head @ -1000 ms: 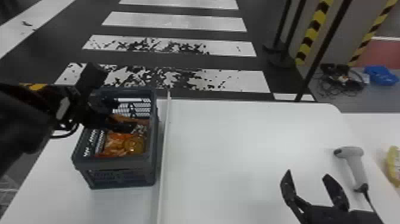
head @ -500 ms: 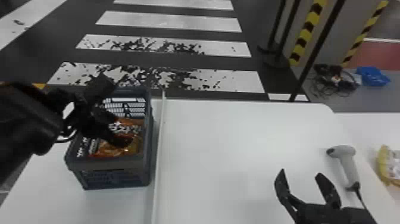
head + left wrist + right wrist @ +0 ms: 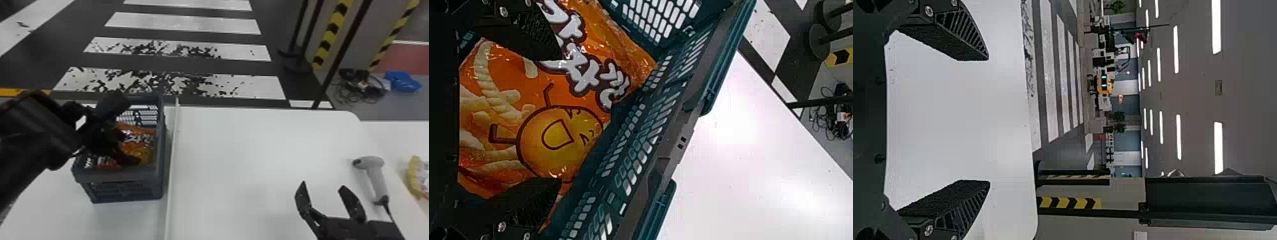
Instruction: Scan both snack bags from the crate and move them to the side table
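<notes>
In the head view my left gripper [image 3: 129,148] is over the grey-blue crate [image 3: 116,175], with its fingers reaching inside. An orange snack bag [image 3: 143,137] lies in the crate. Red packaging with white print [image 3: 108,164] shows near the crate's front; whether it is a separate bag I cannot tell. In the left wrist view the open left gripper [image 3: 560,119] has the orange bag [image 3: 544,120] close below and between its fingers. My right gripper [image 3: 323,185] stands open over the white table; in the right wrist view nothing is between the right gripper's fingers [image 3: 988,120].
A grey handheld scanner [image 3: 375,174] lies by the table's right edge, its cable running to the front. A yellow-edged bag [image 3: 416,178] lies on the side table [image 3: 392,137]. A raised white strip [image 3: 172,159] runs right of the crate.
My left gripper has shifted toward the crate's near right part. The whole head view has moved slightly. My right gripper looks unmoved over the table.
</notes>
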`<state>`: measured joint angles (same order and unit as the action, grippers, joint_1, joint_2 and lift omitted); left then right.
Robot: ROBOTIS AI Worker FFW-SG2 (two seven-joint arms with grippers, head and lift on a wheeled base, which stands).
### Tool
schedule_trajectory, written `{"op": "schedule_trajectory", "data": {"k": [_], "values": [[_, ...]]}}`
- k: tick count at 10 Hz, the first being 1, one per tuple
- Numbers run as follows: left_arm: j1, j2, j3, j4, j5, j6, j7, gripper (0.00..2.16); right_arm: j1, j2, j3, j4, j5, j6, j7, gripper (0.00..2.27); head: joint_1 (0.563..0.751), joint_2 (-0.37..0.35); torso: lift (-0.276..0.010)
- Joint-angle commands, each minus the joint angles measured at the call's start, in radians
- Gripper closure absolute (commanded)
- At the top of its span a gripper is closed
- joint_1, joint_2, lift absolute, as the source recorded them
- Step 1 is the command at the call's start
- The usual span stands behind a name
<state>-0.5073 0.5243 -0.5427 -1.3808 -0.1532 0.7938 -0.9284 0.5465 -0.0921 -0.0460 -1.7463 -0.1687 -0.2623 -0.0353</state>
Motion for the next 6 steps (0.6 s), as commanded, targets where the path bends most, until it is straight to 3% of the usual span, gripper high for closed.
{"op": "schedule_trajectory", "data": {"k": [1, 4, 5, 6], "values": [[0.000, -0.007, -0.014, 0.016, -0.026, 0.000, 0.000, 0.14, -0.003, 0.000, 0.000, 0.007, -0.002, 0.001, 0.000, 0.12, 0.695, -0.061, -0.099], [-0.003, -0.027, -0.028, 0.054, -0.049, -0.009, -0.007, 0.22, -0.011, 0.000, 0.000, 0.016, -0.002, 0.001, 0.000, 0.11, 0.695, -0.057, -0.099], [-0.003, -0.030, -0.033, 0.066, -0.057, -0.034, -0.029, 0.48, -0.013, 0.000, 0.000, 0.021, -0.003, 0.001, 0.000, 0.11, 0.695, -0.058, -0.099], [0.000, -0.040, -0.036, 0.077, -0.077, -0.058, -0.032, 0.88, -0.016, 0.000, 0.000, 0.027, -0.017, -0.002, 0.005, 0.11, 0.695, -0.063, -0.099]]}}
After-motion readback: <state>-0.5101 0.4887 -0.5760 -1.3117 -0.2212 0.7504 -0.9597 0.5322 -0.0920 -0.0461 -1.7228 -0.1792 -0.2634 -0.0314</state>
